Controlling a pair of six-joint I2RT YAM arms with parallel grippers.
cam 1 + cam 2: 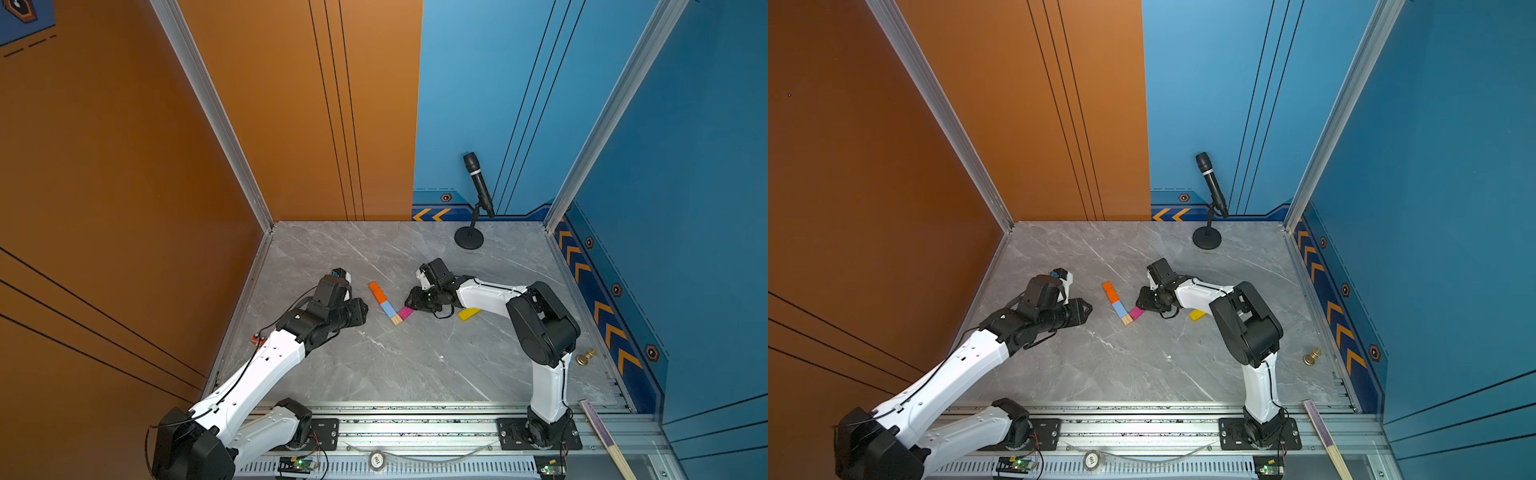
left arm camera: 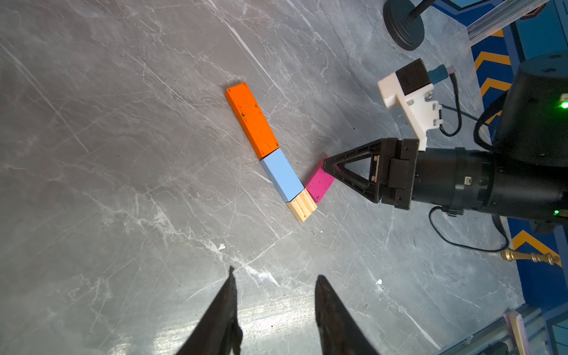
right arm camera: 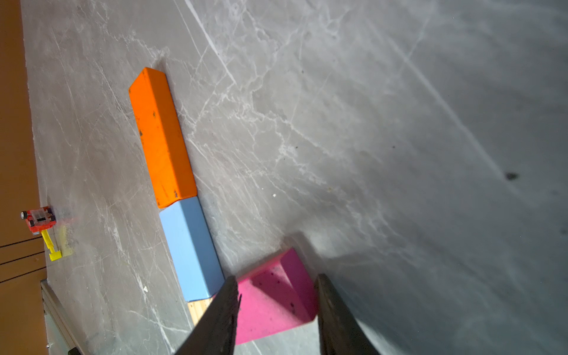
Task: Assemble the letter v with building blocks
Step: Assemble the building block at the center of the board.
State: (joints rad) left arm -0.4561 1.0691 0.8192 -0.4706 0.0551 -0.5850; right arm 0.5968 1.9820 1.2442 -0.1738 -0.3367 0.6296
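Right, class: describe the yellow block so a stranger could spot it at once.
Find the black microphone stand at the back of the grey table. In front of it, the right arm's white forearm partly hides the yellow block. The other blocks touch one another; this one lies alone.

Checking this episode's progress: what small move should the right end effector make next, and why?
Probably open and lift the right end effector off the magenta block. Its fingers flank that block, which already lies against the wood block at the end of the orange block and light blue block; the yellow block lies apart, partly under the right arm.
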